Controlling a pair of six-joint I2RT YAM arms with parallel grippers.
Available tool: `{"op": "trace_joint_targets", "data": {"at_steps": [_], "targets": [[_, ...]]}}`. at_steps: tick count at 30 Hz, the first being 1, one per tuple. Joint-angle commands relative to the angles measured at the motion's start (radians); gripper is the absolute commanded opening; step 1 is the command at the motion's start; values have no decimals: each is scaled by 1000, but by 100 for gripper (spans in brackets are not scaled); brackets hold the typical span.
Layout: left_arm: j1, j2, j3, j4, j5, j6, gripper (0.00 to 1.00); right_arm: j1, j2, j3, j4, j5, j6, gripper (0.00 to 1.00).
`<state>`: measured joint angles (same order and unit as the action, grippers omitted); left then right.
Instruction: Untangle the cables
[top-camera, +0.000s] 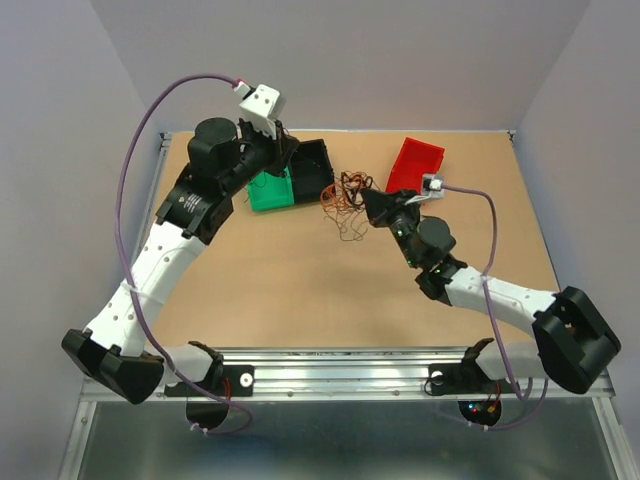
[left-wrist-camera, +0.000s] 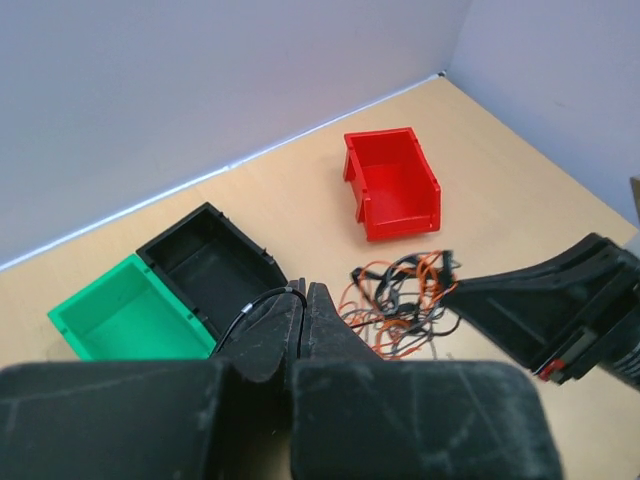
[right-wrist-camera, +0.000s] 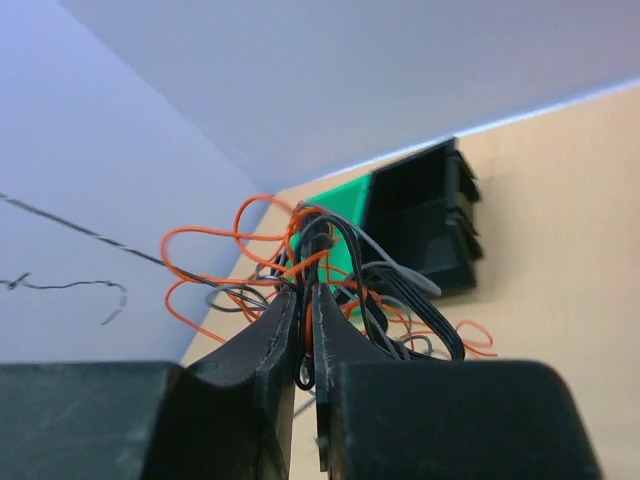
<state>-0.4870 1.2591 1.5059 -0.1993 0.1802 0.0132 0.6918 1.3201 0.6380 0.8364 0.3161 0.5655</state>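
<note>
The cables (top-camera: 346, 203) are a small tangle of thin orange, black and grey wires held above the table between the bins. My right gripper (top-camera: 372, 204) is shut on the tangle. In the right wrist view its jaws (right-wrist-camera: 307, 292) pinch several black and orange strands, and loops (right-wrist-camera: 215, 262) stick out above and to the left. My left gripper (top-camera: 290, 158) hovers over the black bin. In the left wrist view it (left-wrist-camera: 303, 290) is shut on one thin black wire (left-wrist-camera: 245, 313), which curls off to the left. The tangle (left-wrist-camera: 400, 300) lies just beyond it.
A black bin (top-camera: 312, 165) and a green bin (top-camera: 270, 190) stand side by side at the back left of the tangle. A red bin (top-camera: 415, 163) stands at its back right. All three are empty in the left wrist view. Walls enclose the table.
</note>
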Motion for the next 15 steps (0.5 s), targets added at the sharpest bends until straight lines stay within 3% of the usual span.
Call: {"op": "trace_joint_targets", "data": {"at_steps": [1, 6, 13, 15], "targets": [[39, -217, 2, 412, -248, 30, 0, -141, -39, -152, -459, 185, 39, 13], [41, -279, -68, 425, -266, 18, 0, -205, -149, -204, -523, 235, 86, 15], [41, -291, -162, 459, -67, 7, 0, -212, -199, -212, -528, 187, 53, 18], [39, -273, -158, 451, -42, 2, 0, -212, -208, -216, -498, 112, 7, 23]]}}
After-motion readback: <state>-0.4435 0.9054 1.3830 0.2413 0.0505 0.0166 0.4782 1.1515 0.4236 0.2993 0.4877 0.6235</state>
